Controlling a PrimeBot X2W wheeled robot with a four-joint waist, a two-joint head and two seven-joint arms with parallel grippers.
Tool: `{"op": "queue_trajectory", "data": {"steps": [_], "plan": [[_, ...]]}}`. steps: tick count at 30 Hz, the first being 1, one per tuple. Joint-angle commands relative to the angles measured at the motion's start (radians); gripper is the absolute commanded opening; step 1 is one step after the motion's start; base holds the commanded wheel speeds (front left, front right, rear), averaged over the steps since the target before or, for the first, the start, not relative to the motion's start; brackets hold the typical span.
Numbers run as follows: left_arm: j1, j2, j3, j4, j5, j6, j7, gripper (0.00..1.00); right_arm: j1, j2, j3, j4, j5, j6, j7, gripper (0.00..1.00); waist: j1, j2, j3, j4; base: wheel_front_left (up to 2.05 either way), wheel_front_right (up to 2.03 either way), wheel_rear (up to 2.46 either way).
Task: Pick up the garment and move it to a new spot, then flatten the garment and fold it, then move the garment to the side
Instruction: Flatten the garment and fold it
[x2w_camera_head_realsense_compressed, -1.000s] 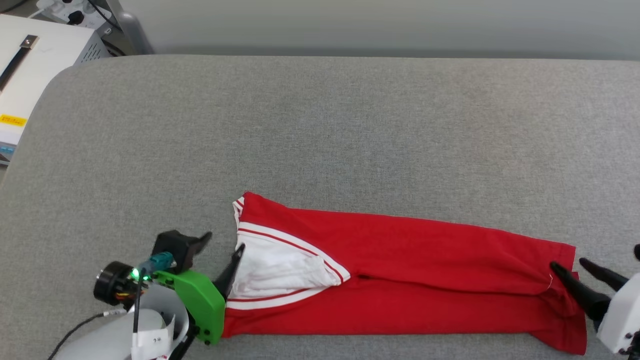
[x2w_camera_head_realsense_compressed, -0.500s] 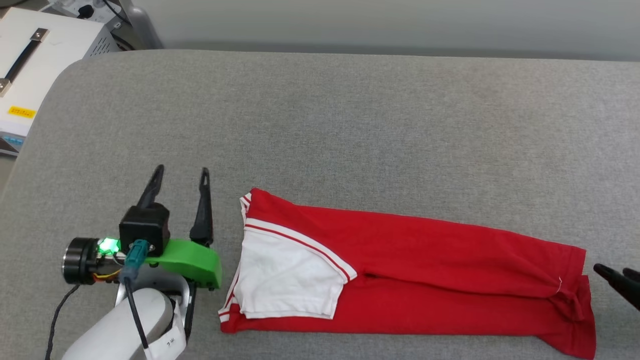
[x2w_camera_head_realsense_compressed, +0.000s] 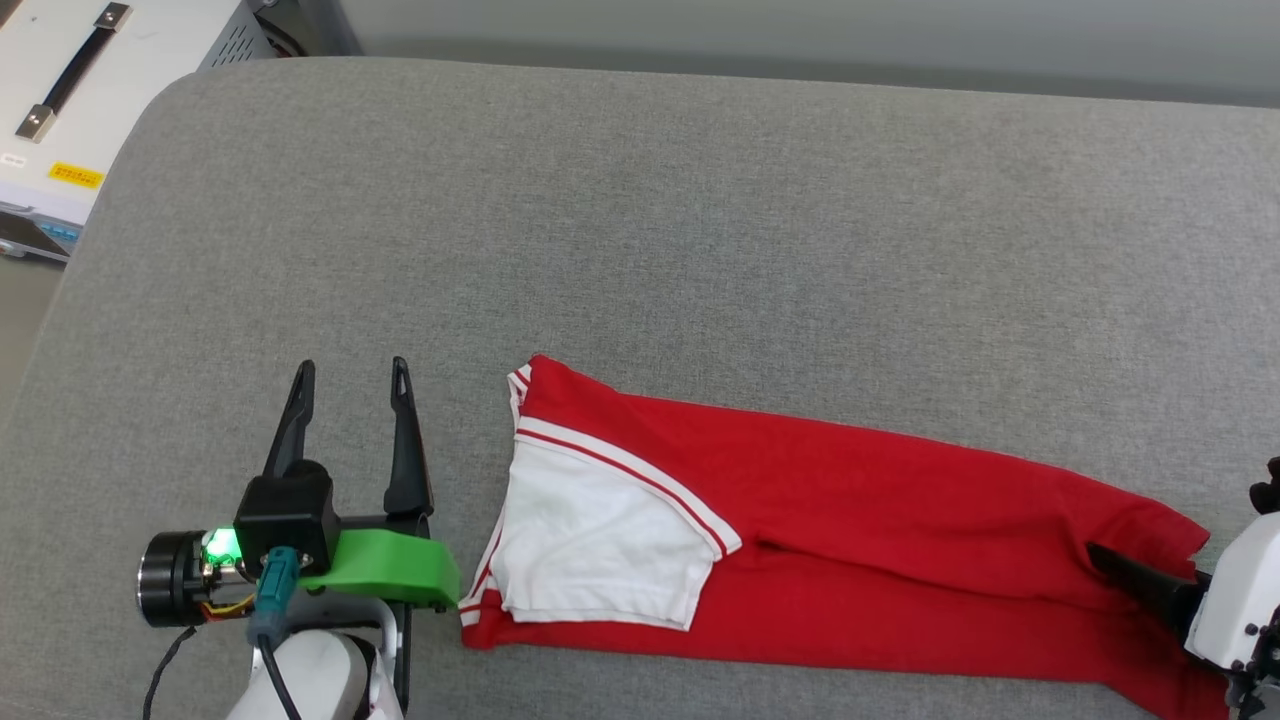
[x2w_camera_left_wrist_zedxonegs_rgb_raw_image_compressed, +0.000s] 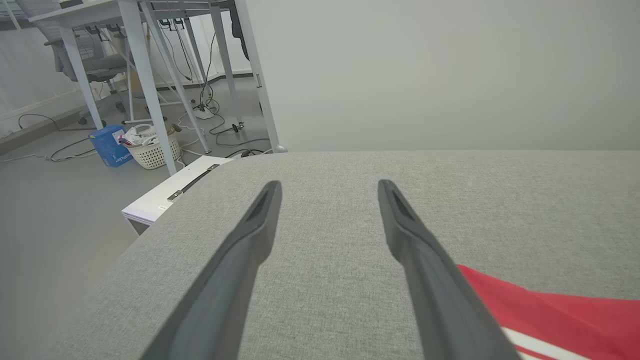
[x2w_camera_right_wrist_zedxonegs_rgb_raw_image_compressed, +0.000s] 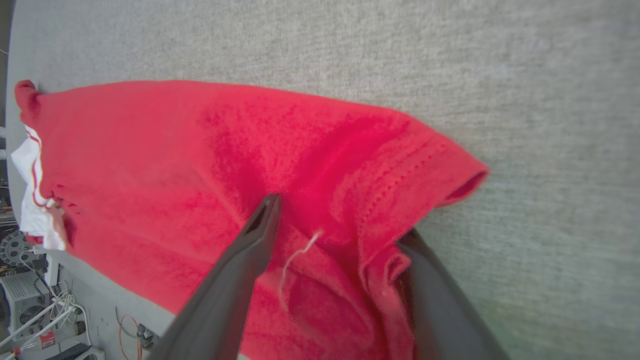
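The garment (x2w_camera_head_realsense_compressed: 850, 530) lies along the near edge of the grey padded surface (x2w_camera_head_realsense_compressed: 700, 250), folded into a long red strip. Its white sleeve (x2w_camera_head_realsense_compressed: 600, 545) with striped trim lies flat at the left end. My left gripper (x2w_camera_head_realsense_compressed: 352, 368) stands open just left of the sleeve, fingers pointing away and nothing between them; in the left wrist view the left gripper (x2w_camera_left_wrist_zedxonegs_rgb_raw_image_compressed: 328, 186) hovers over bare grey fabric with the garment (x2w_camera_left_wrist_zedxonegs_rgb_raw_image_compressed: 560, 310) at its right. My right gripper (x2w_camera_head_realsense_compressed: 1140, 572) is open at the hem end. In the right wrist view the right gripper (x2w_camera_right_wrist_zedxonegs_rgb_raw_image_compressed: 340, 220) straddles the red hem (x2w_camera_right_wrist_zedxonegs_rgb_raw_image_compressed: 400, 200), one finger on top and the other partly under the fold.
A white equipment case (x2w_camera_head_realsense_compressed: 60, 90) stands off the surface's rounded far-left corner. The left wrist view shows the floor beyond, with table legs (x2w_camera_left_wrist_zedxonegs_rgb_raw_image_compressed: 145, 75), a wicker basket (x2w_camera_left_wrist_zedxonegs_rgb_raw_image_compressed: 150, 145) and cables. The garment's near edge runs close to the surface's front edge.
The head camera has shifted. My left gripper drew off the sleeve end and turned to point away; the sleeve now lies flat. My right gripper backed off the hem, then returned to it.
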Motion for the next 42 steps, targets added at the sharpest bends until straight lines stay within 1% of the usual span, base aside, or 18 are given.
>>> {"op": "queue_trajectory", "data": {"steps": [1,2,3,4,5,10,14,20,23,28,33,35,38,42], "plan": [[0.023,-0.018,0.014,0.000,0.022,-0.013,-0.006,1.00,0.004,0.042,0.040,0.023,-0.001,-0.001,0.002,1.00,0.0001,0.0000,-0.003,0.002,0.00,0.00,0.00],[0.031,-0.030,0.025,0.002,0.035,-0.024,-0.006,1.00,0.001,0.045,0.051,0.030,0.002,-0.001,-0.002,1.00,0.0001,0.0000,-0.005,0.001,0.00,0.00,0.00],[0.040,-0.044,0.037,0.005,0.050,-0.036,-0.006,1.00,-0.002,0.043,0.062,0.037,-0.001,-0.001,-0.012,0.69,0.0001,0.0000,-0.007,0.001,0.00,0.00,0.00],[0.047,-0.055,0.047,0.010,0.068,-0.049,-0.006,1.00,-0.007,0.038,0.071,0.047,-0.006,-0.001,-0.027,0.14,0.0001,0.0000,-0.010,-0.001,0.00,0.00,0.00],[0.053,-0.064,0.055,0.017,0.082,-0.060,-0.006,1.00,-0.010,0.033,0.080,0.055,-0.006,-0.001,-0.037,0.00,0.0001,0.0000,-0.015,-0.003,0.00,0.00,0.00],[0.072,-0.099,0.094,0.036,0.137,-0.105,-0.006,1.00,-0.028,-0.020,0.068,0.091,0.005,-0.001,-0.085,0.00,0.0001,0.0000,-0.035,-0.013,0.00,0.00,0.00],[0.083,-0.121,0.117,0.047,0.168,-0.147,-0.006,1.00,-0.030,-0.095,0.033,0.124,0.021,-0.001,-0.109,0.00,0.0001,0.0000,-0.054,-0.017,0.00,0.00,0.00],[0.099,-0.158,0.154,0.064,0.176,-0.207,-0.006,1.00,-0.013,-0.200,-0.012,0.162,0.035,-0.001,-0.109,0.00,0.0001,0.0000,-0.080,-0.017,0.00,0.00,0.00],[0.110,-0.173,0.171,0.074,0.184,-0.227,-0.006,1.00,0.002,-0.228,-0.013,0.124,0.053,-0.001,-0.092,0.00,0.0001,0.0000,-0.096,-0.016,0.00,0.00,0.00],[0.127,-0.195,0.202,0.083,0.202,-0.251,-0.006,1.00,0.042,-0.261,0.006,-0.042,0.086,-0.001,-0.039,0.00,0.0001,0.0000,-0.113,-0.016,0.00,0.00,0.00],[0.130,-0.219,0.226,0.078,0.216,-0.273,-0.006,1.00,0.035,-0.240,0.036,-0.219,0.097,-0.001,0.036,0.00,0.0001,0.0000,-0.109,-0.012,0.00,0.00,0.00],[0.126,-0.228,0.234,0.077,0.224,-0.282,-0.006,1.00,0.011,-0.214,0.058,-0.278,0.084,-0.001,0.071,0.00,0.0001,0.0000,-0.100,-0.008,0.00,0.00,0.00],[0.115,-0.244,0.240,0.076,0.237,-0.294,-0.006,1.00,-0.055,-0.157,0.104,-0.337,0.042,-0.001,0.125,0.00,0.0001,0.0000,-0.078,0.001,0.00,0.00,0.00],[0.092,-0.259,0.251,0.079,0.249,-0.311,-0.006,1.00,-0.173,-0.069,0.190,-0.359,-0.030,-0.001,0.188,0.00,0.0001,0.0000,-0.046,0.018,0.00,0.00,0.00]]}}
